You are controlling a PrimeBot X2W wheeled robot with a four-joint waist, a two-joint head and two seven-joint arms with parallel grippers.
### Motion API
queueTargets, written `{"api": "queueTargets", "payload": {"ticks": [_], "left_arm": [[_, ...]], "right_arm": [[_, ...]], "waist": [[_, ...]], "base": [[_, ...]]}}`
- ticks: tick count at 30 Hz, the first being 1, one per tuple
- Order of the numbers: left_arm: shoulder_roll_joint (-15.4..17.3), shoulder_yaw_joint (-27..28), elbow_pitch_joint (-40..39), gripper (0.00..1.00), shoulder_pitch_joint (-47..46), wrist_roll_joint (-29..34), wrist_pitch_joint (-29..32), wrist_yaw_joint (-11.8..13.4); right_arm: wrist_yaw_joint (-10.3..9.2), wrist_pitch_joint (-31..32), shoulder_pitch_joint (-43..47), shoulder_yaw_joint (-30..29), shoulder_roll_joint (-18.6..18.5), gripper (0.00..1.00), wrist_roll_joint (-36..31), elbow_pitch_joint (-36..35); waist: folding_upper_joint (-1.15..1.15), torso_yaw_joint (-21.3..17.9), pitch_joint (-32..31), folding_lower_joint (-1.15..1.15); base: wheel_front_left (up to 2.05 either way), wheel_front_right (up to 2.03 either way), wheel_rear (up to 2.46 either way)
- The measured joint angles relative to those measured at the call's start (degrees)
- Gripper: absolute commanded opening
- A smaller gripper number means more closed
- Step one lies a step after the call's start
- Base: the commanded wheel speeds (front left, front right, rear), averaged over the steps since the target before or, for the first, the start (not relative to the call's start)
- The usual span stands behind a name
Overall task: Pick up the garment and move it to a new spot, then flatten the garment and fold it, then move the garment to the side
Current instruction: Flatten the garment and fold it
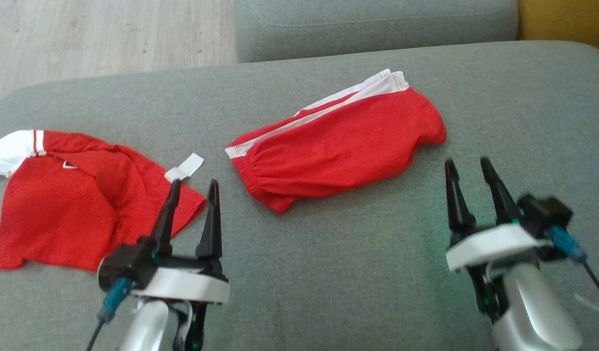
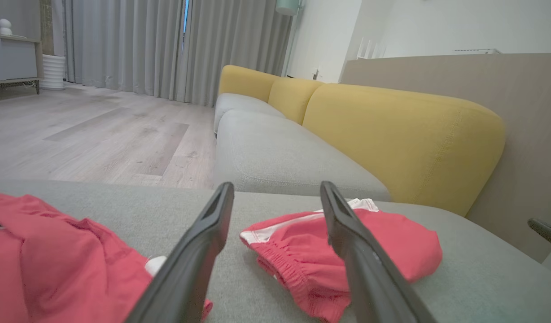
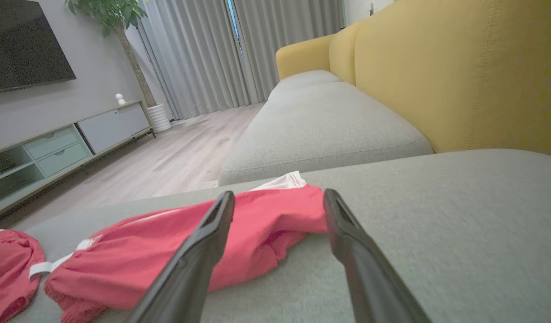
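though empty, right end effector (image 1: 466, 162) sits beside red shorts (image 1: 338, 146).

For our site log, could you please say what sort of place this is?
Probably a home living room: a grey-and-yellow sofa, a television above a low cabinet, and long curtains.

Your left gripper (image 1: 193, 183), two long dark tapering fingers on a black base behind a white wrist collar (image 1: 187, 285), appears at the lower left of the head view. Its jaws are spread wide and hold nothing. Your right gripper (image 1: 466, 162), of the same build, appears at the lower right, equally spread and empty, with its fingers leaning slightly leftward. The pale silver left forearm (image 1: 150, 321) and right forearm (image 1: 538, 307) rise from the bottom edge. Each wrist view confirms parted fingers with an unoccupied gap.
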Motion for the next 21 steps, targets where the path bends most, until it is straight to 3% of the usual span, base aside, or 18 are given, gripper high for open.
{"api": "queueTargets", "payload": {"ticks": [5,12,21], "left_arm": [[-1.0,0.8,0.0,1.00,2.4,1.5,0.0,-0.6],[-1.2,0.8,-0.1,1.00,2.0,2.7,0.0,-1.7],[-1.3,-0.7,-0.4,1.00,-0.9,2.9,0.0,-2.2]], "right_arm": [[-0.01,0.0,4.5,-1.7,0.3,1.00,-1.6,-1.4],[-0.01,0.3,3.9,-3.5,0.9,1.00,-2.2,-2.4],[0.00,5.7,-5.8,-10.1,1.0,1.00,-0.1,2.2]], "waist": [[0.00,0.0,-0.1,0.00],[0.00,0.9,1.4,0.00],[0.00,3.3,5.5,0.02]], "base": [[0.00,0.00,0.00],[0.00,0.00,0.00],[0.00,0.00,0.00]]}}
